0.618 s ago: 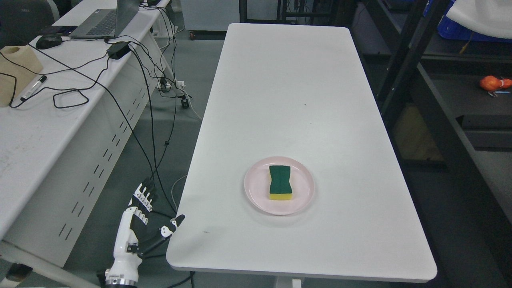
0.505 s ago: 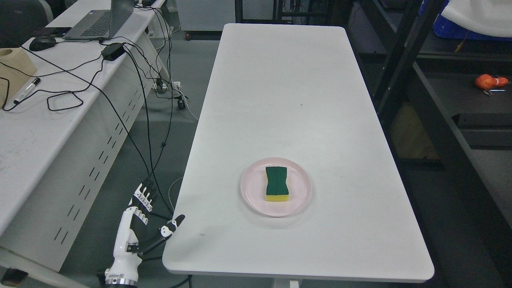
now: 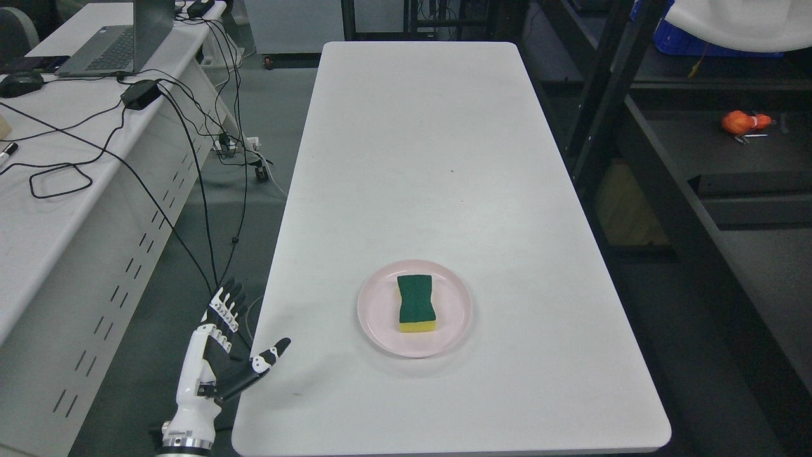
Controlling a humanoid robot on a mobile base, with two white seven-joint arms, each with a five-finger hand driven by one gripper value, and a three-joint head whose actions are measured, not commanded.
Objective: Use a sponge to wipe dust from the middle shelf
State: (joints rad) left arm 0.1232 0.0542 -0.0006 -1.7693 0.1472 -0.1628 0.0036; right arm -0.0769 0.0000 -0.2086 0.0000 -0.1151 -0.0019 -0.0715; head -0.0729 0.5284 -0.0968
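Far left: long white desk [image 3: 38, 254] with a grey laptop [image 3: 108, 47] and trailing black cables [image 3: 190, 158]. Not part of the job.

Lower left: white-and-black left hand [image 3: 219, 355] beside the near left corner of the white rectangular table [image 3: 412, 158], higher than its top. Fingers spread and straight, thumb angled toward the table edge, holding nothing. Right hand out of view.

Centre, near end of table: round pale-pink plate [image 3: 377, 320] carrying the yellow foam sponge with dark-green scouring top [image 3: 416, 303]. Sponge lies flat, green face up, long axis running away from the robot, waisted along both long sides. Well apart from the hand.

Handling judgement: light, soft, compressible; the foam likely gives under the fingers, so a firm pinch won't harm it. The narrow waist looks like the best hold, thumb on one long side, fingers on the other. The plate looks smooth and light; it may slide or tip if pushed sideways.

Right: dark metal shelving rack [image 3: 634, 127], an orange object [image 3: 739, 120] on one level.
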